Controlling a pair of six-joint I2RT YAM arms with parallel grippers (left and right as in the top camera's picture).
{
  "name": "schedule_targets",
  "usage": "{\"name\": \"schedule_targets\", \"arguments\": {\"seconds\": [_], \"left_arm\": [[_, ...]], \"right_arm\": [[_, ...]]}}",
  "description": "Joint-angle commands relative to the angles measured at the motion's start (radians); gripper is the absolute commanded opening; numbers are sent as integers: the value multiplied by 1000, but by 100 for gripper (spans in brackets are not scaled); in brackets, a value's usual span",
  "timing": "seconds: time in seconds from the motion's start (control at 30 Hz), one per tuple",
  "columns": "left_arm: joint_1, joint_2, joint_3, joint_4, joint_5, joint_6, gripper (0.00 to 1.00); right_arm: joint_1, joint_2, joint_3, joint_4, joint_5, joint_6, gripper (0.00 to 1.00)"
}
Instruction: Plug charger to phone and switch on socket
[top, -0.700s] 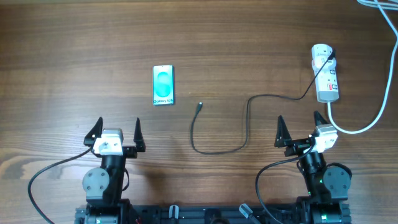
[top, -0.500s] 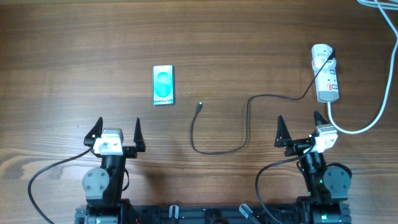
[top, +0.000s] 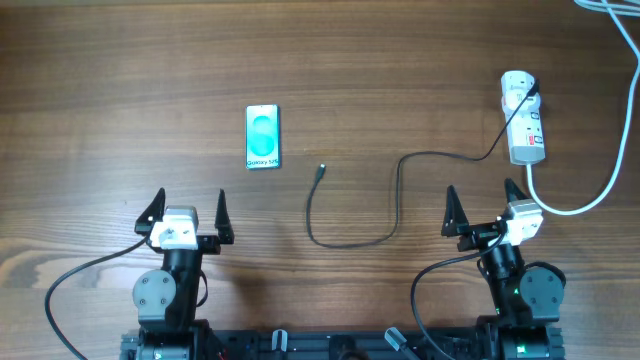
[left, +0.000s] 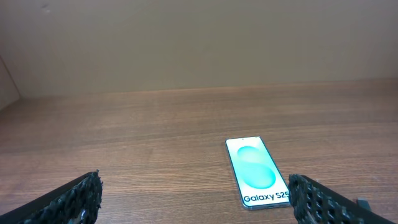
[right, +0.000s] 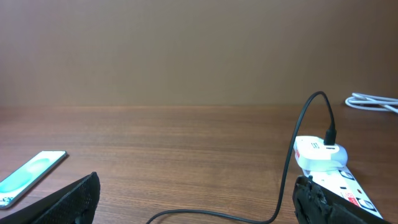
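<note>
The phone (top: 262, 137) lies flat, teal screen up, left of centre; it also shows in the left wrist view (left: 258, 172) and at the right wrist view's left edge (right: 31, 173). The charger's thin black cable (top: 385, 220) loops across the middle, its plug tip (top: 320, 171) lying free right of the phone. Its far end is plugged into the white socket strip (top: 523, 128) at the right, seen in the right wrist view (right: 323, 154). My left gripper (top: 187, 208) is open and empty, below the phone. My right gripper (top: 483, 204) is open and empty, below the socket.
A thick white cord (top: 590, 205) runs from the socket's near end out to the right edge and up to the far right corner. Another part of it lies at the far right in the right wrist view (right: 373, 102). Both arm bases stand at the table's front edge.
</note>
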Motion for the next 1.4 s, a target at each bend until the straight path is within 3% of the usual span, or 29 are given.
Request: {"name": "schedule_targets", "arguments": {"seconds": [0.0,0.63,0.87,0.97,1.1,1.23,1.37], "left_arm": [[8,-7,-8,1,-14,11,100],[8,-7,-8,9,-13,6,100],[8,-7,10,45,51,-208,100],[8,-7,131,-71,77,-304,100],[8,62,391,-243,77,-310,100],[8,323,776,-437,85,-275,100],[8,712,1267,-657,122,-206,100]], "right_arm": [[3,0,-2,3,17,8,99],[3,0,-2,3,17,9,100],[3,0,-2,3,17,8,100],[3,0,-2,3,17,9,100],[3,0,-2,3,17,9,100],[3,0,-2,3,17,9,100],[3,0,-2,3,17,9,100]]}}
